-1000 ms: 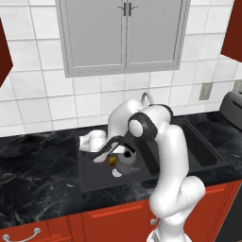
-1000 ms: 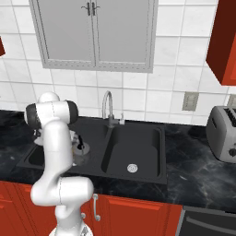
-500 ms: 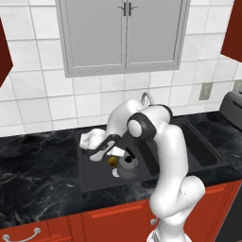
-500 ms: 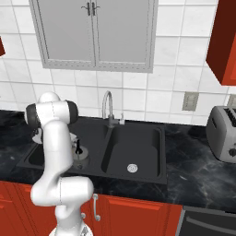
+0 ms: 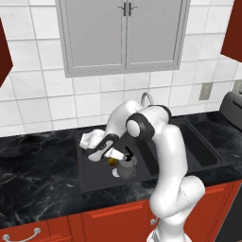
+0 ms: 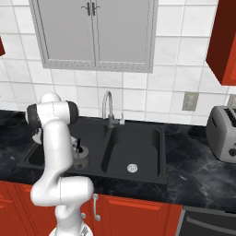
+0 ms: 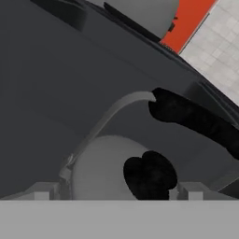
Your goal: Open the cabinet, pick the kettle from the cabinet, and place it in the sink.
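Now, in the left base view, the kettle sits upright in the left basin of the sink, near that basin's right wall and toward its front edge. The gripper hangs just above it with its fingers spread wide and the kettle's top between them. A yellow-brown object and the white round drain lie to the kettle's left; the arm covers the divider and most of the back rim.

From the right base view, the arm's upright link hides much of the left basin; the kettle peeks out beside it, lid knob and handle showing. The right basin holds only its round drain, with the faucet at the back rim. A toaster stands on the counter far right, cut by the frame.

Lastly, the hand view looks down on the kettle's grey lid, black knob and arched handle against dark sink wall. Both fingertips stand far apart at the bottom corners.
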{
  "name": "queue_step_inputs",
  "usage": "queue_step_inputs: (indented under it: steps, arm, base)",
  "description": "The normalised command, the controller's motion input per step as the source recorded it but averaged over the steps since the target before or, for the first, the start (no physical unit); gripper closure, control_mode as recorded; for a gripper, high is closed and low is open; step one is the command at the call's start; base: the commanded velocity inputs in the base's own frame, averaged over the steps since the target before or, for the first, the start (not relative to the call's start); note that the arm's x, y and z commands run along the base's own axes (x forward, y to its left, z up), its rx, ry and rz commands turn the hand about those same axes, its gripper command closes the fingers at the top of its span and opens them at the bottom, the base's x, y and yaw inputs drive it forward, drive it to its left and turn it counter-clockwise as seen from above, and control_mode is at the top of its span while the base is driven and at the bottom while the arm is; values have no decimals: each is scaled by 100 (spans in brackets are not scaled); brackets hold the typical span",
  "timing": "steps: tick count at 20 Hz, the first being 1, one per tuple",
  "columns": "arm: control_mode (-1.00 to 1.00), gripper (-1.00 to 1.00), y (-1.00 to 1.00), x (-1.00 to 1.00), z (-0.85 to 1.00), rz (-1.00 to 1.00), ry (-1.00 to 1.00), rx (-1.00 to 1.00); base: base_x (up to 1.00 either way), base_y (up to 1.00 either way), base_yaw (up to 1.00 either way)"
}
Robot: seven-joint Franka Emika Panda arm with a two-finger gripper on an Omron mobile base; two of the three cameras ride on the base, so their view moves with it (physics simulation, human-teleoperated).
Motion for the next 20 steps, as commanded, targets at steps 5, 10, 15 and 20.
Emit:
queue_step_inputs:
  steps: [5,10,15,20]
  arm:
    - [-100,-100,22,-27,-33,-1,-25,9]
    - [-100,-100,36,-25,-10,0,-30,7]
    - [-100,-100,35,-34,0,0,-31,3]
    - [-100,-100,20,-33,14,0,-13,0]
  base:
    - [0,0,0]
    - [0,0,0]
    - [0,0,0]
    - [0,0,0]
